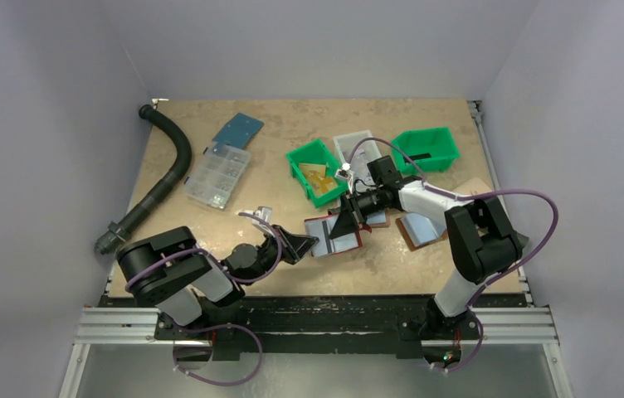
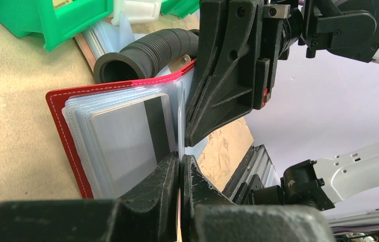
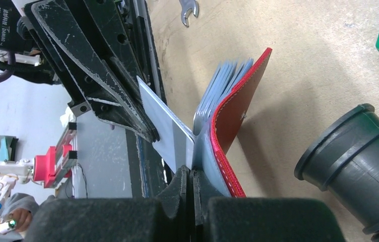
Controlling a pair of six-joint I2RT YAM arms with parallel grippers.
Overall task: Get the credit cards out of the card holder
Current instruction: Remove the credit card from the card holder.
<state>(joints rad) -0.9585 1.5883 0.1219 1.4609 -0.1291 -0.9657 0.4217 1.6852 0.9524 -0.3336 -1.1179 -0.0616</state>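
Observation:
The red card holder (image 1: pixel 325 238) is held up half open above the table near its front edge, its pale pocket leaves fanned out (image 2: pixel 59 116) (image 3: pixel 243 101). My right gripper (image 1: pixel 340 230) (image 3: pixel 191 176) is shut on one pale pocket leaf at the holder's edge. My left gripper (image 1: pixel 312 243) (image 2: pixel 180 169) is shut on a pale blue-grey credit card (image 3: pixel 165 128). The card's far end still sits in the pocket beside the right fingers. Another card with a dark stripe (image 2: pixel 127 141) shows inside a pocket. The two grippers face each other, almost touching.
Two green bins (image 1: pixel 317 170) (image 1: pixel 425 148) stand behind the holder, with a brown folder (image 1: pixel 421 228) to its right. A clear parts box (image 1: pixel 217 176), a blue plate (image 1: pixel 238 130) and a black corrugated hose (image 1: pixel 172 166) are at back left. A hose end (image 3: pixel 359 166) lies close by.

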